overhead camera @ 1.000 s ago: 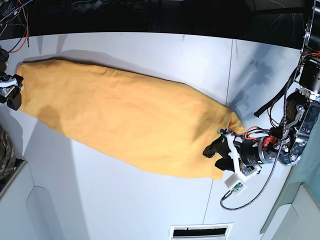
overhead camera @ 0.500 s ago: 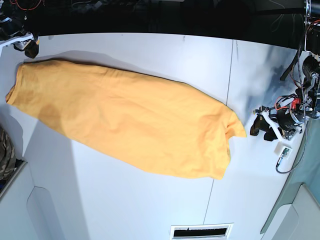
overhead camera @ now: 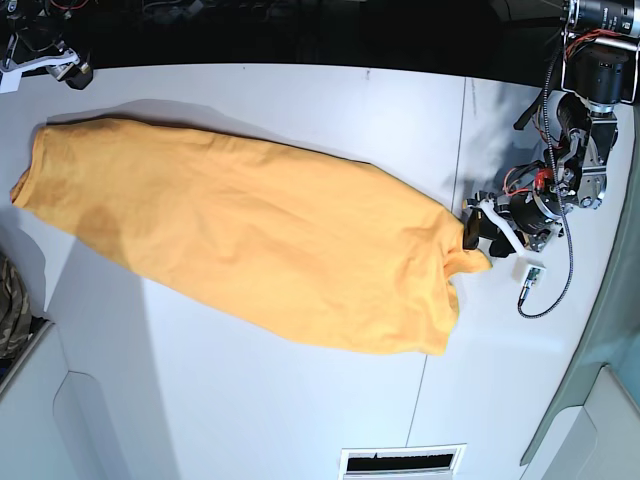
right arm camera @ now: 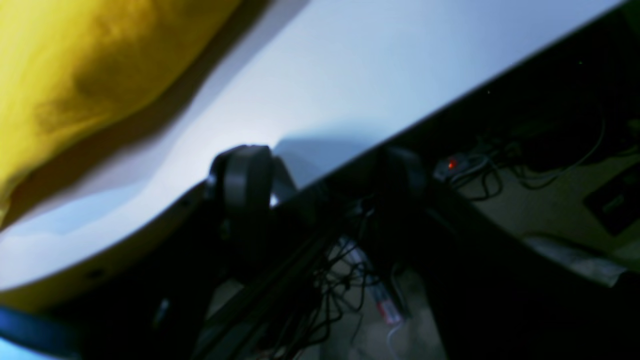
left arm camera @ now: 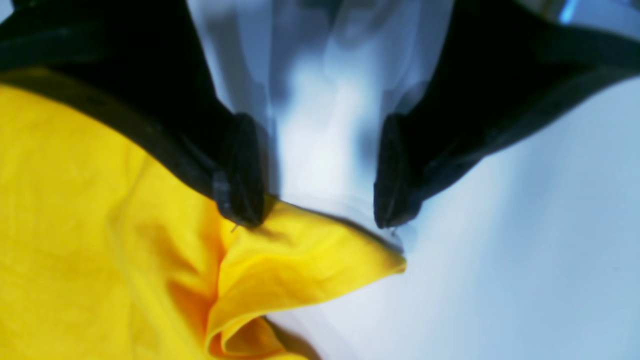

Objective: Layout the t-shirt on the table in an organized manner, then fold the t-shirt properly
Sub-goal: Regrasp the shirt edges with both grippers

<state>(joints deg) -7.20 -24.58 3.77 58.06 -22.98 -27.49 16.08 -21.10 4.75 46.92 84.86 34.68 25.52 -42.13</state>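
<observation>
Orange-yellow cloth, base view: the t-shirt [overhead camera: 250, 245] lies flat on the white table [overhead camera: 300, 100] as one long band, running from the far left corner down towards the near right.
Shirt ends, base view: the left end lies near the table's left edge; the right end narrows to a small point just beside the dark seam line [overhead camera: 462, 140].
Left gripper, base view: the left gripper [overhead camera: 474, 232] sits at that pointed right end, low over the table, with its cable trailing to the right.
Right gripper, base view: the right gripper [overhead camera: 70, 68] is at the far left corner of the table, well apart from the shirt.
Camouflage cloth, base view: a patch [overhead camera: 12, 310] shows at the left edge, off the table.
Left wrist view: the two black fingers [left arm camera: 240, 170] stand wide apart with bare white table between them; the shirt's pointed tip [left arm camera: 320, 250] lies just under the fingertips, one finger at the cloth's edge, nothing clamped.
Right wrist view: the picture is dark and blurred; the right fingers [right arm camera: 245, 185] stand apart with nothing between them, hanging at the table's edge, cables below. The shirt fills the upper left corner.
</observation>
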